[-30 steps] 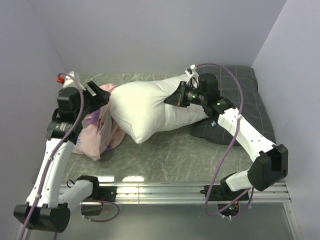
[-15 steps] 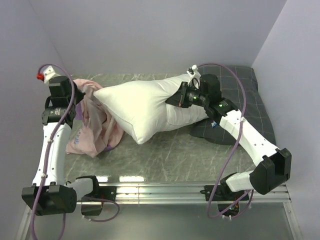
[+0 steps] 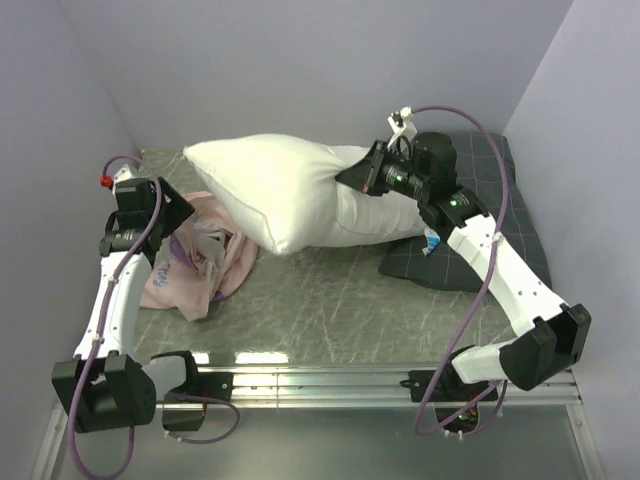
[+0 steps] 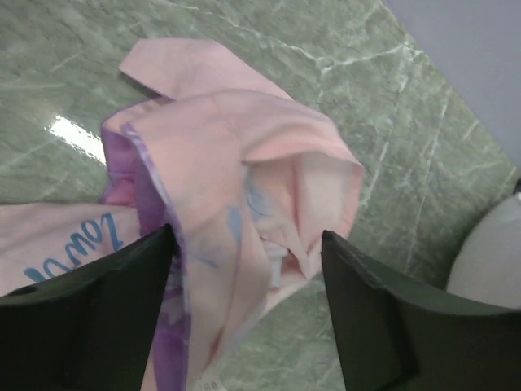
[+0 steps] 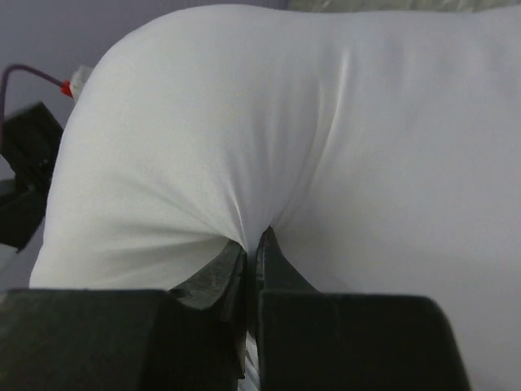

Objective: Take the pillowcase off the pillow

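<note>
Pillow (image 3: 285, 190): upper centre of frame, held aloft, bare white.
Pillowcase (image 3: 205, 262): crumpled at frame left, apparently fully off.
Right gripper (image 5: 251, 244): pinching pillow fabric.
Left gripper (image 4: 244, 244): 2 fingers spread above pillowcase.
Advice: set pillow down clear of cloth.

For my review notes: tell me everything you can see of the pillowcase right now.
The pillowcase lies in a crumpled heap at the left of the green marbled table, fully off the white pillow. It looks like soft, thin fabric, mostly pale pink, with purple patches and blue lettering. The left gripper hangs open over a raised fold, not pinching it. Whether it touches the pillow cannot be told.
</note>
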`<state>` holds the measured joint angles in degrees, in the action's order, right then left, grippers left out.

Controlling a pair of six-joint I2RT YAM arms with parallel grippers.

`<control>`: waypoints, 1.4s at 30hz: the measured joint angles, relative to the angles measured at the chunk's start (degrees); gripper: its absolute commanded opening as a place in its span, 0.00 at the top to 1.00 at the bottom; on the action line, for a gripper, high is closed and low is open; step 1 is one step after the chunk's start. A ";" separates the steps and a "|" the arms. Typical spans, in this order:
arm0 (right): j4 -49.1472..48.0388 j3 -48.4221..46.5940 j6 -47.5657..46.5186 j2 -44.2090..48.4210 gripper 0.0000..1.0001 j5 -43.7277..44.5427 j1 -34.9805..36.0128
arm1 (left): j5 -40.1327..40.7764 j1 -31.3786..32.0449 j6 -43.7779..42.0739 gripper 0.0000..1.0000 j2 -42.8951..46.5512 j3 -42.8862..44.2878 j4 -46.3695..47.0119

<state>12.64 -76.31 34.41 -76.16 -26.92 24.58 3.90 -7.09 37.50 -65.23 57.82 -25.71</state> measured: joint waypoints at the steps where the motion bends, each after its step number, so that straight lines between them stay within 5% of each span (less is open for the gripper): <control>1: -0.66 -1.25 0.52 -0.85 1.00 0.26 -0.07 | -0.63 0.00 0.15 0.18 0.74 -0.50 -0.31; 8: -4.42 -11.43 2.60 -11.82 1.00 4.24 2.32 | -2.19 0.00 -0.57 0.11 10.58 3.69 -4.94; 16: -9.01 -16.81 3.45 -25.64 1.00 10.12 12.70 | -5.18 0.00 -2.54 0.14 17.81 15.61 -6.43; 28: -14.49 -19.19 3.15 -39.58 1.00 16.44 27.78 | -16.61 6.01 -2.99 0.16 18.60 -5.16 -3.21; 31: -14.97 -23.12 3.23 -42.86 0.84 17.25 29.42 | -16.26 8.92 -3.30 0.14 18.73 -6.95 -3.21; 35: -16.22 -20.63 2.58 -41.53 0.40 18.53 30.36 | -15.15 9.81 -4.26 0.11 21.97 -7.45 -2.58; 37: -16.90 -17.03 2.29 -38.75 0.08 19.32 30.25 | -14.64 9.81 -4.52 0.11 24.17 -7.72 -2.16; 42: -13.33 -11.52 -0.04 -28.20 0.05 20.63 29.35 | -14.36 9.81 -5.42 0.11 26.49 -7.32 -1.81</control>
<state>-0.69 -87.83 34.37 -104.36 -6.28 53.93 -10.46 2.72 32.08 -38.74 50.50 -27.53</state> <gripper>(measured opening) 0.941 0.884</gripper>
